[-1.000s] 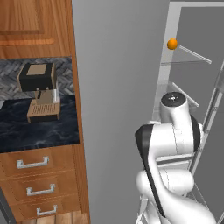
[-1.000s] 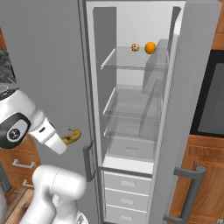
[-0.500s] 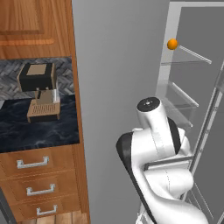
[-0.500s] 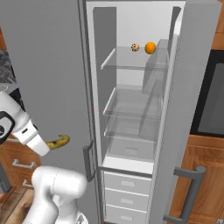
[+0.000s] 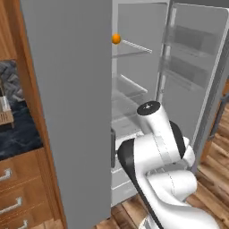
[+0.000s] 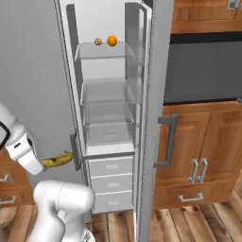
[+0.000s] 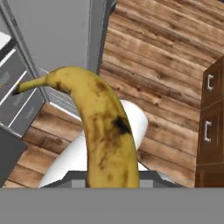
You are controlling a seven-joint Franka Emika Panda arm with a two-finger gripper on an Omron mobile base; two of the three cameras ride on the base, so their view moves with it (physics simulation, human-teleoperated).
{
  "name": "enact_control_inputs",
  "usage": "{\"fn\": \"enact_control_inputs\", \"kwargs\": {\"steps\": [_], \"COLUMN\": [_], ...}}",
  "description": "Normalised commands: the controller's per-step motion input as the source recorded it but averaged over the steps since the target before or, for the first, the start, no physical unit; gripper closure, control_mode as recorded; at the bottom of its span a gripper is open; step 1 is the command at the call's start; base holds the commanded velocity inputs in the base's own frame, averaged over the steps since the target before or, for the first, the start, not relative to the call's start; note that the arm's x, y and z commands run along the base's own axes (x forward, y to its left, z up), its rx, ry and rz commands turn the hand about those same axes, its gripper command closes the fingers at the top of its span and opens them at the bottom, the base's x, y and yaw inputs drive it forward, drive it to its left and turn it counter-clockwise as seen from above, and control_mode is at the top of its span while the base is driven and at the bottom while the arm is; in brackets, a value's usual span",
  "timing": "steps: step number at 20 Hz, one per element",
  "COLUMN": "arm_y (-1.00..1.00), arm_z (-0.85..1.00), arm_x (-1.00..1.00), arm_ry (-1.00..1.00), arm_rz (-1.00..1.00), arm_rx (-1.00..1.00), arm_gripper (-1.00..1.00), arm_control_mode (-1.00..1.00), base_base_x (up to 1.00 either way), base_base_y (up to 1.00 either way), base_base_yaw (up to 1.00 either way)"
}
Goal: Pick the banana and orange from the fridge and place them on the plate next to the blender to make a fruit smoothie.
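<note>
Our claw (image 6: pixel 41 163) is clamped on the banana (image 7: pixel 103 131), low at the left of the right base view, outside the fridge (image 6: pixel 106 118). We should carry it level, clear of the door; the orange (image 6: pixel 112 41) waits on the top shelf.

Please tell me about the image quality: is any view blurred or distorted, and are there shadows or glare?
Left base view: soft, slightly blurry, with the fridge door flat grey and no glare. Right base view: sharper, evenly lit; the orange shows a small highlight. Hand view: the banana looms large from closeness and its skin texture looks smeared; the wood floor has no cast shadows.
</note>
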Motion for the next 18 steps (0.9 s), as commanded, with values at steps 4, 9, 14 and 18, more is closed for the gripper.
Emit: {"fn": "enact_control_inputs", "kwargs": {"steps": [4,9,14,18], "arm_y": [0.0,0.0,0.0,0.0], "arm_z": [0.0,0.0,0.0,0.0], "arm_x": [0.0,0.0,0.0,0.0], "arm_ry": [0.0,0.0,0.0,0.0], "arm_rz": [0.0,0.0,0.0,0.0], "arm_rx": [0.0,0.0,0.0,0.0], "arm_gripper": [1.0,1.0,1.0,1.0], "arm_control_mode": [1.0,1.0,1.0,1.0], "base_base_x": [-0.75,-0.67,-0.5,-0.37], "base_base_y": [0.22,0.24,0.19,0.1], "base_base_yaw": [-0.83,-0.85,-0.89,-0.94]}}
